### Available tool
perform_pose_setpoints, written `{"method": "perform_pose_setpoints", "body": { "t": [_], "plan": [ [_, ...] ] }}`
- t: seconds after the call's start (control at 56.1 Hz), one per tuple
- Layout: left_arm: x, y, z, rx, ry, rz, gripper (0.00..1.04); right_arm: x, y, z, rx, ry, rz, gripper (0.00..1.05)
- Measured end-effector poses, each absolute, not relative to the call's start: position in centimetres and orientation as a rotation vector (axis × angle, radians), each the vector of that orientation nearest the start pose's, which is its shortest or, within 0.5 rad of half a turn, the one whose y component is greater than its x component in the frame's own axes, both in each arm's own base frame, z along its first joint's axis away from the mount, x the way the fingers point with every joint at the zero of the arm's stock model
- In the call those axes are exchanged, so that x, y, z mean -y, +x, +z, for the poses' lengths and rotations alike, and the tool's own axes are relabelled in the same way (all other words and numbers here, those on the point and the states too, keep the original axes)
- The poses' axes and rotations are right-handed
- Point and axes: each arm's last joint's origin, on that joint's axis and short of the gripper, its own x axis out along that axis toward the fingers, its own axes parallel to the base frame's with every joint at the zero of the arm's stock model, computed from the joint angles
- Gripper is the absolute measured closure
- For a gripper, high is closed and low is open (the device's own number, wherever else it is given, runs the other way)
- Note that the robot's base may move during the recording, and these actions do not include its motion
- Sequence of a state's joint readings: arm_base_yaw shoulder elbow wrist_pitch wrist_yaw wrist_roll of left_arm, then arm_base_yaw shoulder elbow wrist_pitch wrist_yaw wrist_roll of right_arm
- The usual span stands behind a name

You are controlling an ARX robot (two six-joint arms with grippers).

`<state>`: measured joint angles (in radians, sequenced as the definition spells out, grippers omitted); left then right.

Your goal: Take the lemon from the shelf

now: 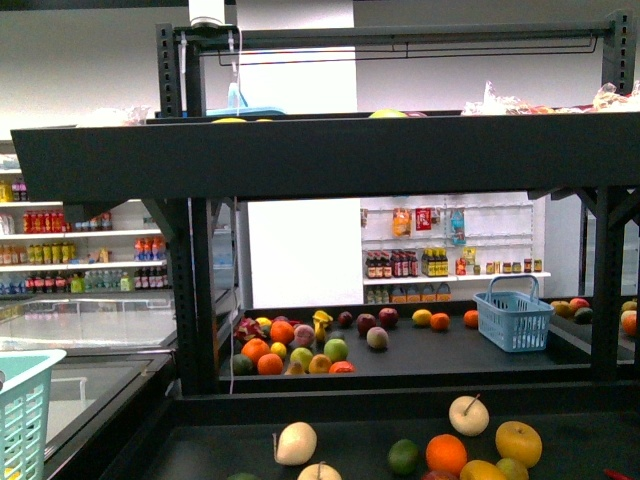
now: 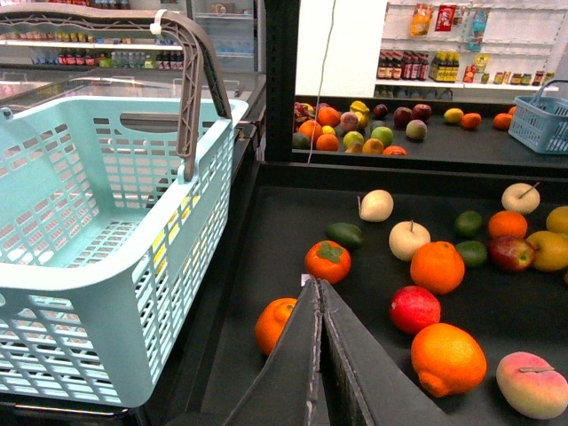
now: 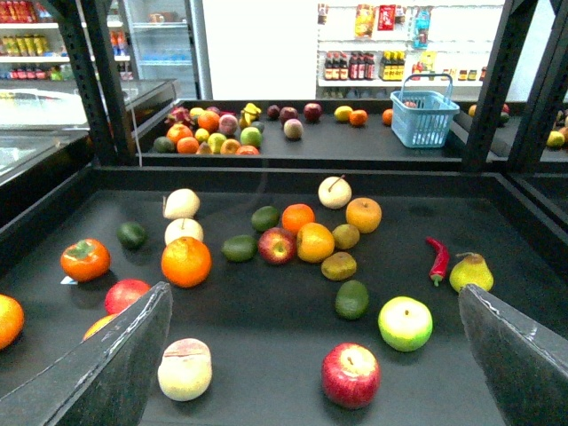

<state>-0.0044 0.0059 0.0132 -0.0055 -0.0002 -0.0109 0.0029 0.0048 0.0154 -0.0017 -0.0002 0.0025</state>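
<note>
Looking at the front view first: no arm in sight. The shelf (image 1: pixel 340 440) deck fills the bottom, and the lemon (image 1: pixel 482 470) sits down around 5 o'clock in the shot, partly cut off by the lower edge. An orange (image 1: pixel 446 453) is touching or nearly touching it at its 10 o'clock, and a rounder orange-yellow citrus (image 1: pixel 518 443) is close by at its 1 o'clock. A teal basket (image 1: pixel 20 400) pokes in at roughly 8 o'clock.

Left wrist view: the left gripper (image 2: pixel 318 286) is clenched, fingers pressed flat together with nothing between them, hanging over the dark deck (image 2: pixel 266 248). The lemon (image 2: pixel 550 250) is well away from it, tight against a red apple (image 2: pixel 512 253). The teal basket (image 2: pixel 106 222) stands just off the deck's edge, handle up.

Right wrist view: the right gripper (image 3: pixel 312 291) is spread wide, released, nothing in it. The lemon (image 3: pixel 315 241) lies on the deck (image 3: pixel 266 319) out ahead of the gap between the fingers, touching the red apple (image 3: pixel 277 246) on one side, with a brownish pear (image 3: pixel 345 236) just beside it on the other.
</note>
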Motion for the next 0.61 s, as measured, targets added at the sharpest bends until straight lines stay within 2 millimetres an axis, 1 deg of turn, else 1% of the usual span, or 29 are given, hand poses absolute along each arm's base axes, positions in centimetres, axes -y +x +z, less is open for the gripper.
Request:
{"method": "perform_pose_setpoints", "body": {
  "t": [0.053, 0.107, 0.143, 0.196, 0.249, 0.285, 0.374, 0.392, 0.481, 0.499, 0.517, 0.606],
  "plan": [
    [0.04, 9.72, 16.7, 0.002, -0.011, -0.004, 1.02, -0.03, 9.7, 16.82, 0.009, 0.002, 0.002, 0.07],
    [0.04, 9.72, 16.7, 0.002, -0.011, -0.004, 0.95, -0.03, 9.7, 16.82, 0.009, 0.002, 0.003, 0.07],
    [0.04, 9.72, 16.7, 0.002, -0.011, -0.004, 0.88, -0.03, 9.7, 16.82, 0.009, 0.002, 0.003, 0.07],
    [0.04, 9.72, 16.7, 0.002, -0.011, -0.004, 0.73, -0.03, 9.7, 16.82, 0.009, 0.002, 0.003, 0.07],
    [0.04, 9.72, 16.7, 0.002, -0.011, -0.004, 0.63, -0.03, 9.7, 16.82, 0.009, 0.002, 0.003, 0.07],
    [0.04, 9.72, 16.7, 0.002, -0.011, -0.004, 0.57, -0.03, 9.7, 16.82, 0.009, 0.002, 0.003, 0.07],
    [0.04, 9.72, 16.7, 0.002, -0.011, -0.004, 0.4, -0.03, 9.7, 16.82, 0.009, 0.002, 0.003, 0.07],
    [0.04, 9.72, 16.7, 0.002, -0.011, -0.004, 0.38, -0.03, 9.7, 16.82, 0.009, 0.002, 0.003, 0.07],
    [0.04, 9.72, 16.7, 0.002, -0.011, -0.004, 0.12, -0.03, 9.7, 16.82, 0.009, 0.002, 0.003, 0.07],
    [0.04, 9.72, 16.7, 0.002, -0.011, -0.004, 0.08, -0.03, 9.7, 16.82, 0.009, 0.002, 0.003, 0.07],
    [0.04, 9.72, 16.7, 0.002, -0.01, -0.004, 0.06, -0.03, 9.7, 16.82, 0.009, 0.002, 0.003, 0.07],
    [0.04, 9.72, 16.7, 0.002, -0.01, -0.004, 0.08, -0.03, 9.7, 16.82, 0.009, 0.002, 0.003, 0.07]
  ]
}}
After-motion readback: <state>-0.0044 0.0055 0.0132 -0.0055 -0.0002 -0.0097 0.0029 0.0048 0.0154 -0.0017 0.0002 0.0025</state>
